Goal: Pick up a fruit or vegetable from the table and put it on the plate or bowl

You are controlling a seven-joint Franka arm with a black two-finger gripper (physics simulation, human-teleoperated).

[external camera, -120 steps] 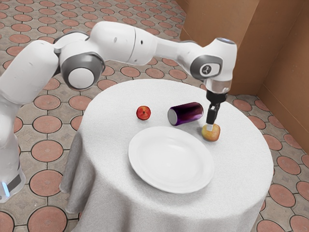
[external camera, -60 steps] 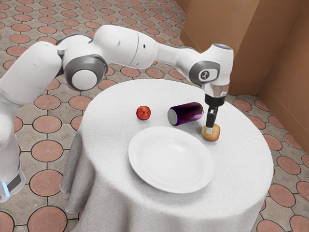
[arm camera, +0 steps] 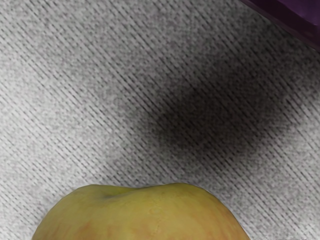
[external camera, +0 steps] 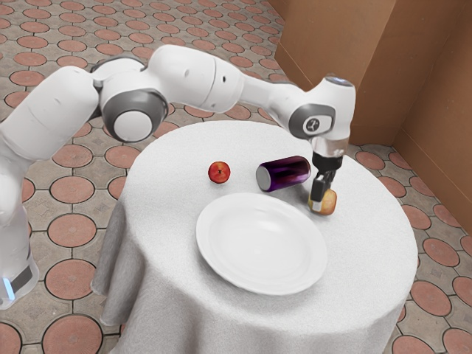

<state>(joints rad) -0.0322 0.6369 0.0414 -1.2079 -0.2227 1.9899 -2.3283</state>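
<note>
A yellow-orange apple (external camera: pixel 328 200) sits on the white tablecloth at the exterior view's right, just beyond the white plate (external camera: pixel 258 243). My gripper (external camera: pixel 318 195) has come down from above and its black fingers are open around this apple. Up close in the wrist view, the apple (arm camera: pixel 140 215) sits right under my hand, and my hand's dark shadow lies on the cloth past it. A small red fruit (external camera: pixel 219 172) lies farther toward the exterior view's left, behind the plate.
A purple can (external camera: pixel 284 173) lies on its side close beside my gripper, between the two fruits; its edge (arm camera: pixel 292 17) shows in the wrist view. The round table (external camera: pixel 369 258) drops off on all sides. Brown walls stand behind.
My hand has lowered onto the yellow apple and the fingers are still open around it. The apple has not moved. The plate, can and red fruit have not moved.
</note>
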